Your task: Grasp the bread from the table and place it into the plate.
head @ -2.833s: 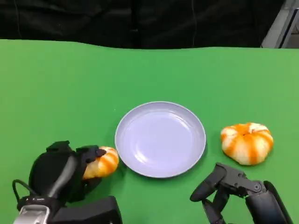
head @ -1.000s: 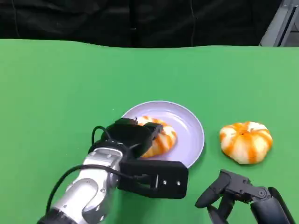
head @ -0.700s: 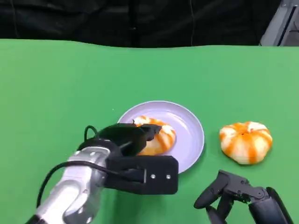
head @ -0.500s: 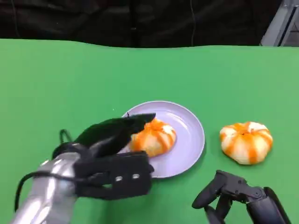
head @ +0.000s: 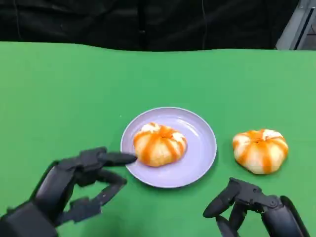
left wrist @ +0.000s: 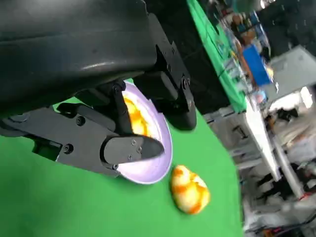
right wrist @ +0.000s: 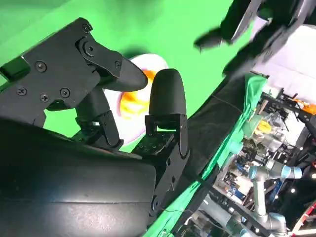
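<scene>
Bread (head: 159, 144): one round orange-and-white striped bun, lying in the plate (head: 200, 158), left of the plate's centre, free of both hands.

Near edge, left: left hand (head: 74, 186), black, fingers (head: 116, 158) spread apart and grasping nothing; one fingertip reaches to just beside the plate's left rim. The left wrist view shows the same spread fingers (left wrist: 131, 148) with the plate (left wrist: 163, 158) and the bun in it (left wrist: 134, 118) beyond them.

Near edge, right: right hand (head: 247, 207), black, low over the table (head: 74, 89), fingers apart and holding nothing, well apart from the plate.

Middle: plate, pale lavender, round, shallow, resting flat on the table.

Right of the plate: second bun (head: 260, 150), same striped kind, lying on the table, apart from the plate's rim and just beyond the right hand.

Table: green covering across the whole surface.

Far: dark backdrop (head: 148, 22) behind the table's far edge.
</scene>
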Robot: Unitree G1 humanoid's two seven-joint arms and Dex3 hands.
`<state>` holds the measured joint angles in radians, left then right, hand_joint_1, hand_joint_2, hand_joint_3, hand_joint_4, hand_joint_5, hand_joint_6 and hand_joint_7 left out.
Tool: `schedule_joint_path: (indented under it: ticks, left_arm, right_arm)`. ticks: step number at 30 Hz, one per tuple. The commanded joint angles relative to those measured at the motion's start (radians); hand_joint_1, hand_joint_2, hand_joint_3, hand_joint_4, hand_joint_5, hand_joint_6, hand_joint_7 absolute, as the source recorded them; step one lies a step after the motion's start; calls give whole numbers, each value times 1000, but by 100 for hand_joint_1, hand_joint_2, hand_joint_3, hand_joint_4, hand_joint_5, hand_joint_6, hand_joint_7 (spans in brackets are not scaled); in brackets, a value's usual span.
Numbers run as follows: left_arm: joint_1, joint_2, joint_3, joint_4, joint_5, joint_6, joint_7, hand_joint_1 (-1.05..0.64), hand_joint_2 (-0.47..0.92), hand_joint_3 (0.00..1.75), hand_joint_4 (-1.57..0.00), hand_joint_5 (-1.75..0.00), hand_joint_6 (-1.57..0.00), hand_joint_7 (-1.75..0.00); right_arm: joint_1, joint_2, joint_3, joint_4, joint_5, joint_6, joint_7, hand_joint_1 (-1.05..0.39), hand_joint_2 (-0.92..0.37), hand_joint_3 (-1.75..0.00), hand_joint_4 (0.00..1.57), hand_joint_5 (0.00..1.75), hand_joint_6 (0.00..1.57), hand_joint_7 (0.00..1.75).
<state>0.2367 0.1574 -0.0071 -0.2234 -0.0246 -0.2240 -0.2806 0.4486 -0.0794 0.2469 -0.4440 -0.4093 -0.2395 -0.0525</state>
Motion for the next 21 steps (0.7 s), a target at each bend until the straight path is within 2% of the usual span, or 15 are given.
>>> schedule_joint_path:
  ticks: [1, 3, 9, 14, 21]
  left_arm:
    - [75, -11, 31, -41, -75, -11, 8, 8, 56, 120, -82, -143, -79, -121]
    - [109, -24, 39, -72, -105, 8, 19, 9, 56, 126, -84, -153, -79, -133]
    - [170, -60, 47, -123, -117, 23, 52, 8, 49, 136, -88, -172, -77, -155]
    - [159, -75, 39, -108, -84, 6, 71, 6, 52, 127, -84, -175, -71, -161]
    - [158, -86, 21, -85, -87, -50, 56, 4, 49, 127, -85, -175, -73, -160]
  right_arm:
    - [6, -8, -6, -2, 29, -8, 5, -12, -44, -113, 85, 159, 76, 115]
    - [7, -9, -7, -3, 36, -10, 6, -13, -44, -114, 84, 158, 76, 116]
    - [9, -20, -20, -1, 54, -16, 12, -14, -44, -114, 83, 157, 75, 117]
    - [8, -29, -35, 16, 71, -47, 8, -13, -44, -115, 84, 157, 75, 117]
    - [7, -31, -46, 21, 72, -56, 13, -13, -44, -115, 83, 157, 75, 117]
